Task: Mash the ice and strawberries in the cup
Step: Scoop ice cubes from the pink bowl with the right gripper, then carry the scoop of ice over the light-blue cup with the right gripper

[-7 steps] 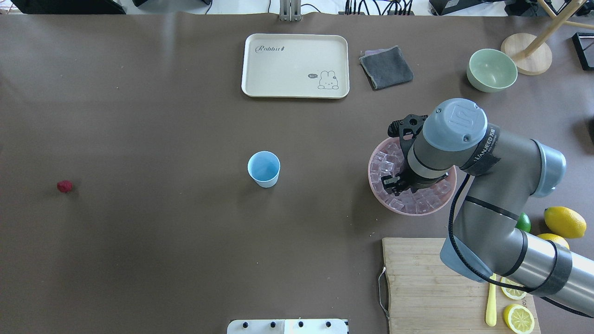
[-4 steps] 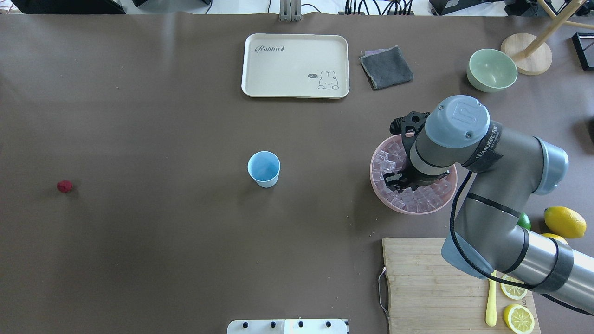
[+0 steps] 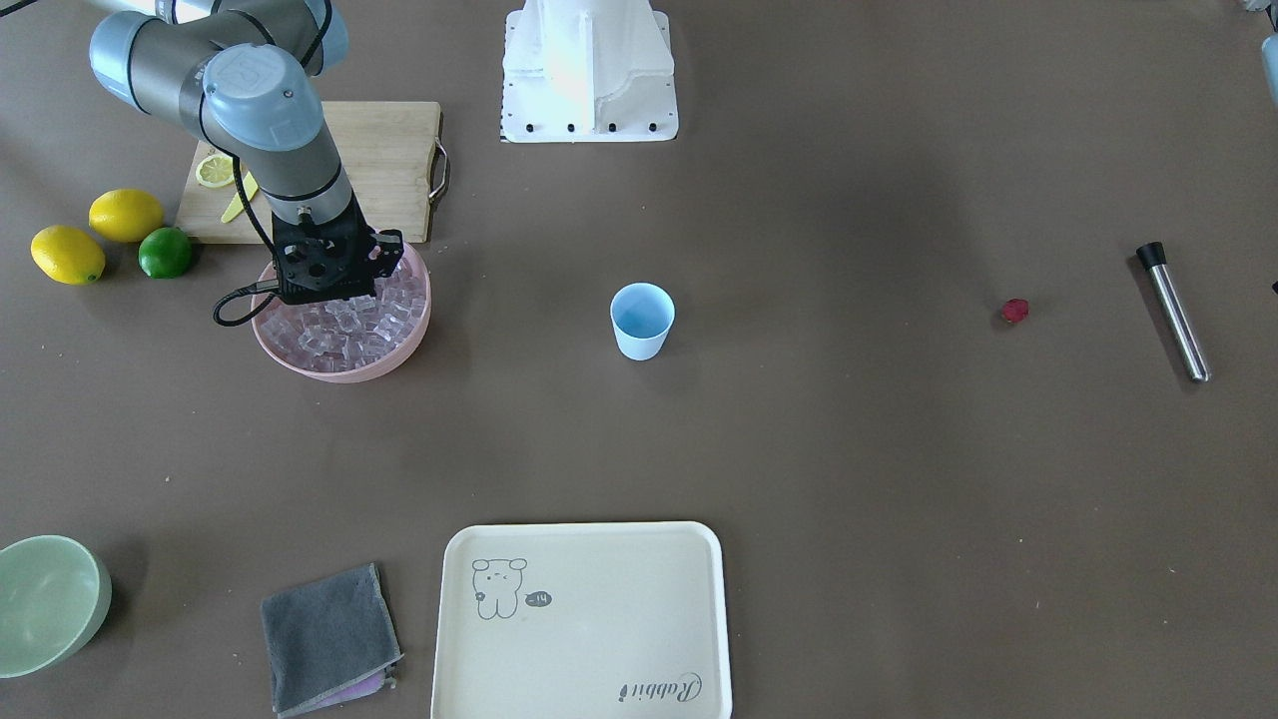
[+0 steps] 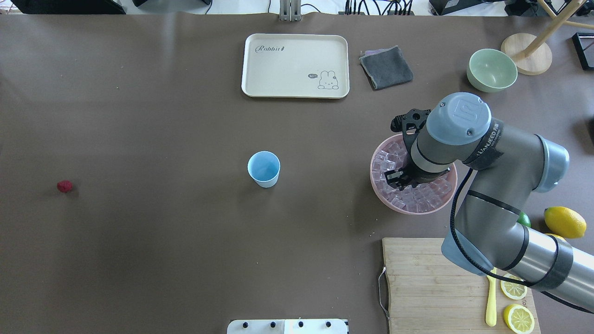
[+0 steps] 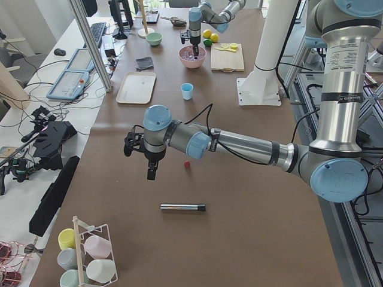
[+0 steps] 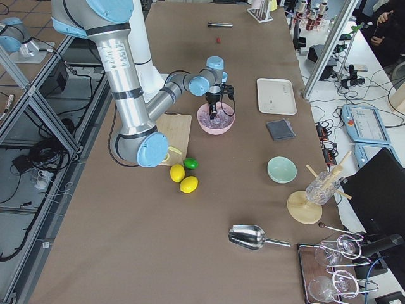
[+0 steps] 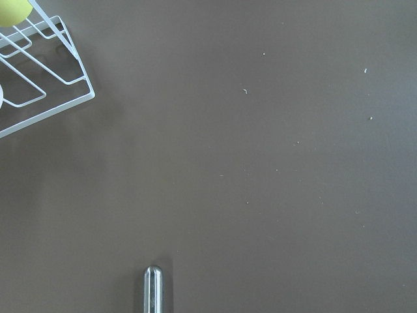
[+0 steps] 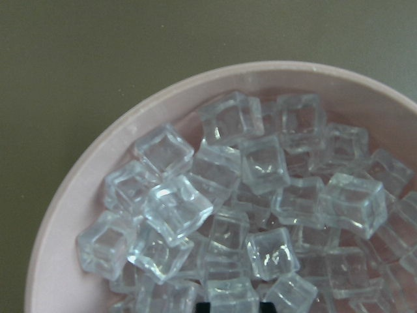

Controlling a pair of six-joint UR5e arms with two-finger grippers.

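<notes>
Small clear glassy ice cubes (image 8: pixel 264 163) lie just beneath the fingers of your right gripper (image 4: pixel 397 178); open or closed, I cannot tell.

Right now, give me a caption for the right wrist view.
Clear ice cubes heaped in the pink bowl, seen close from above.

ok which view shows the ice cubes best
The right wrist-mounted view: the ice fills the frame, individual cubes clear in the pink bowl. Overhead and front-facing show it small, partly behind the right arm; side views, tiny.
</notes>
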